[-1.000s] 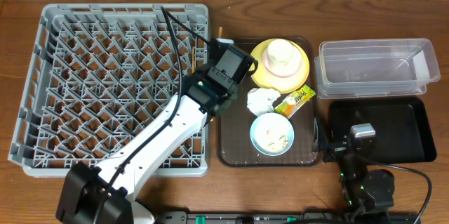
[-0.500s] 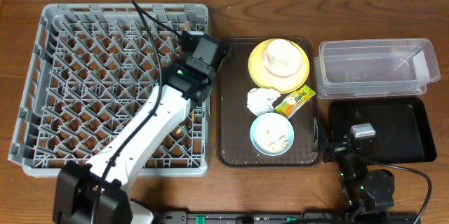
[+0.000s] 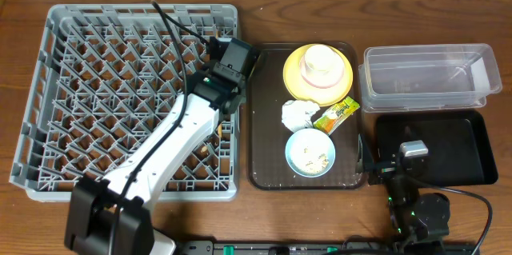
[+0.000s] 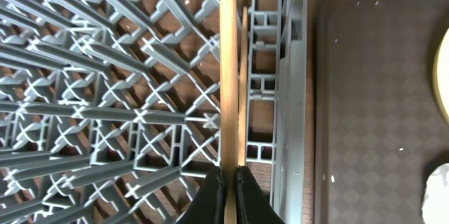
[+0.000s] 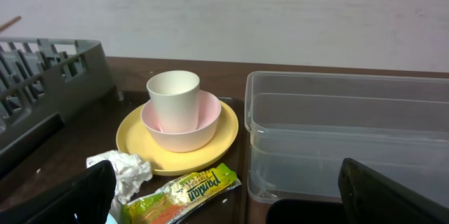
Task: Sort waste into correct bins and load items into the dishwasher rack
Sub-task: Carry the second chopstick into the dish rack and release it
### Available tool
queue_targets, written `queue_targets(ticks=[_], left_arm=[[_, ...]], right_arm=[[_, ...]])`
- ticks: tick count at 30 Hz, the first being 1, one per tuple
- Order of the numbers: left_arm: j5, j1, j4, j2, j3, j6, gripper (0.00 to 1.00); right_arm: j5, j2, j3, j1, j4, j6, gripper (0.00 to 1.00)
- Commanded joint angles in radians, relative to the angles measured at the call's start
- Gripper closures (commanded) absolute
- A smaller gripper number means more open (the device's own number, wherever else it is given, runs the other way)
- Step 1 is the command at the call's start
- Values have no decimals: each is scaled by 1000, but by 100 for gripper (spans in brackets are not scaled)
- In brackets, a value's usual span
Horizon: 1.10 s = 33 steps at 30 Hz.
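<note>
One chopstick [image 4: 229,76] hangs over the right edge of the dishwasher rack [image 3: 144,11], toward its far right corner. The left end effector [image 4: 226,199] is pinched shut on the stick. From the fingers the stick points straight ahead to the rack's far edge, so its long way runs along the right wall, not across it. A second chopstick [image 4: 243,90] shows just beside it, lower down; we cannot tell if it is held. We think the stick should go down between the pegs. The right end effector [image 5: 235,194] waits well apart by the black tray [image 3: 472,127], fingers wide and empty.
</note>
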Motion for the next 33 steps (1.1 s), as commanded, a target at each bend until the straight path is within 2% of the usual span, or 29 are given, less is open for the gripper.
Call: queue_targets(ticks=[1,17,24,25,28,33], left_arm=[[10,4,3,47,-14,-6,94],[145,4,50,107,-15,-14,94],[144,4,59,113,-15,-25,93],[144,4,61,113,-15,-24,91],[144,4,65,113,-15,-24,78],[144,4,65,113,-15,-24,72]], right_arm=[[-3,-1,-2,-19,-4,-4,1],[-3,-1,-2,-19,-4,-4,1],[-4,-1,-2,-19,-3,-4,1],[-3,-1,-2,-19,-3,-4,1],[-4,-1,-2,-19,-3,-4,1],[-3,-1,-2,-19,-3,-4,1]])
